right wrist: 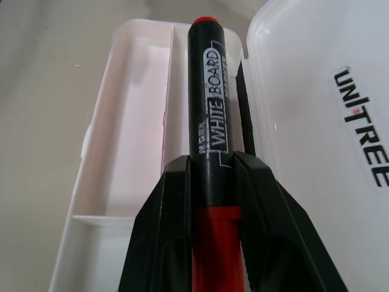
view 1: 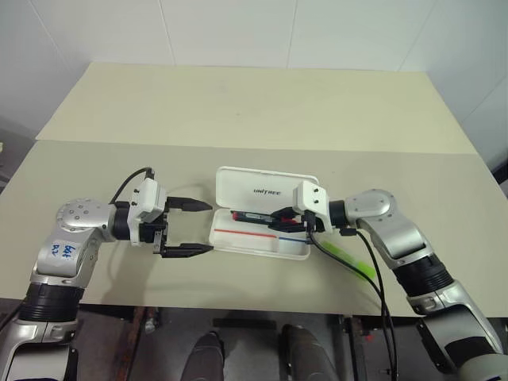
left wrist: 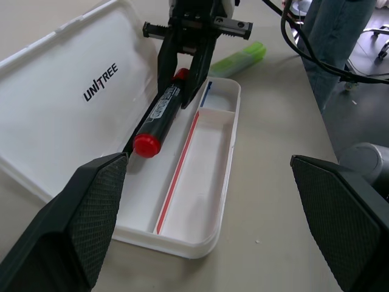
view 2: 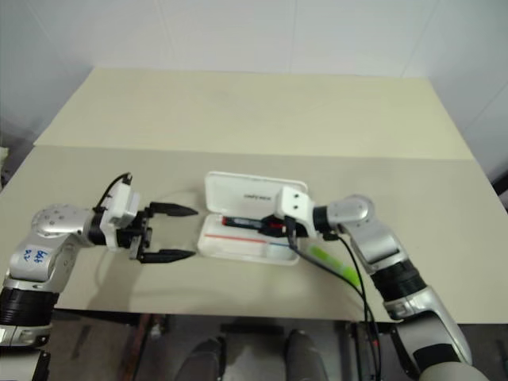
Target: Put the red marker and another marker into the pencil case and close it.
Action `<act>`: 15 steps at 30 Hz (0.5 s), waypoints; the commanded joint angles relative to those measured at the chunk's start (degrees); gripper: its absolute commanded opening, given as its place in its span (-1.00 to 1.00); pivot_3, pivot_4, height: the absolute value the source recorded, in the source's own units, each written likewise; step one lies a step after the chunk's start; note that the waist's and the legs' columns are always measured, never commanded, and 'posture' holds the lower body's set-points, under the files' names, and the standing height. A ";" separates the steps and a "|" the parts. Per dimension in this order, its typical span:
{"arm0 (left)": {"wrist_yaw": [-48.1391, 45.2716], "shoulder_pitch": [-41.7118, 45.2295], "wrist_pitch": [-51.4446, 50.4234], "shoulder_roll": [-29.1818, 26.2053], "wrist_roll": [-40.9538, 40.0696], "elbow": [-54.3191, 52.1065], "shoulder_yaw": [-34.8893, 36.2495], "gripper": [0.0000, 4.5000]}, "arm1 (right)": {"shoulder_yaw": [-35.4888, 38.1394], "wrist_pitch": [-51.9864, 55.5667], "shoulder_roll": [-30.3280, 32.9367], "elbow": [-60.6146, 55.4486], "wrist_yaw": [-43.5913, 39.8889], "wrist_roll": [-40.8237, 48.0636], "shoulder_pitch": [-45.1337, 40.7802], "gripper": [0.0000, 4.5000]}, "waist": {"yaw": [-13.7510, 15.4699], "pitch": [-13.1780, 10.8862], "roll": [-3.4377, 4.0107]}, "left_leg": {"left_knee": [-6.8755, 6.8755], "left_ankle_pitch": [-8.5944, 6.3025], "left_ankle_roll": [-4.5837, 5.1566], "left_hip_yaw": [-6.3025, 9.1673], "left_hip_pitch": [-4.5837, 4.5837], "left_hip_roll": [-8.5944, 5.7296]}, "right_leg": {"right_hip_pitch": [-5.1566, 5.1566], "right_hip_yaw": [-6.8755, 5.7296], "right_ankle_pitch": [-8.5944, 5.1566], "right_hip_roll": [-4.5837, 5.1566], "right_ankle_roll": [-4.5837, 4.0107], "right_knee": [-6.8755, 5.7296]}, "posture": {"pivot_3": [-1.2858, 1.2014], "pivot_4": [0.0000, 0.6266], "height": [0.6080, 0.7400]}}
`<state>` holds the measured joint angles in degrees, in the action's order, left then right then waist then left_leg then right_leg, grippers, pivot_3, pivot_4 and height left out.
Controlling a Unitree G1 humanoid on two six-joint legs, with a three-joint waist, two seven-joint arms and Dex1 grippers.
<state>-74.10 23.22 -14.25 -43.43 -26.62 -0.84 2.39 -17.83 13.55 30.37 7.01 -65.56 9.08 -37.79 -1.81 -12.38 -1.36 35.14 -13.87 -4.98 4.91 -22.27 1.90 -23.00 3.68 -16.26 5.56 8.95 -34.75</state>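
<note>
We have the right pincer [view 1: 279, 219] clamped on the red marker [left wrist: 159, 112], gripping it near its red part so that the black labelled barrel reaches out ahead of the fingers, over the open tray of the pencil case [view 1: 295, 252]. Held lengthwise like this, in line with the tray's long side, the marker looks set to drop straight into the compartment beneath it; whether its far end already touches the tray we cannot tell.

The case lies open on the tabletop [view 1: 238, 103], its lid [view 1: 255, 189] folded back flat on the far side of the right pincer, lettering up, which leaves the tray free to receive things from above.

Our left pincer [view 1: 189, 228] holds nothing, its two fingers spread wide just off the case's end opposite the right pincer. We judge that it waits there to steady the case or to help with the lid later.

The green highlighter [view 1: 349, 258] lies on the tabletop just behind the right pincer, under that arm's wrist and cable, not yet picked up.

By our count: two markers, one held and one lying loose; one case; two pincers. A thin red-and-blue line [left wrist: 182, 163] runs along the tray floor.
</note>
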 commanded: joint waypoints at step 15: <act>0.24 1.02 1.14 0.83 -0.02 -0.44 -0.22 1.00 | 8.21 12.20 -2.60 -13.91 2.38 9.76 -2.53 0.65 | 0.05 0.00 0.00 | -0.01 0.00 0.00 0.01 -0.01 0.00 | -0.04 0.00 -0.01 0.00 -0.01 -0.05 | 0.03 -0.52 1.00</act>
<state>-73.52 23.51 -14.03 -42.69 -26.62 -1.18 1.75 -12.43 23.01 27.23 -1.76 -63.57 15.13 -40.07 -1.76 -12.38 -1.35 35.13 -13.87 -4.98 4.91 -22.30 1.91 -23.04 3.68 -16.27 5.56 8.94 -34.79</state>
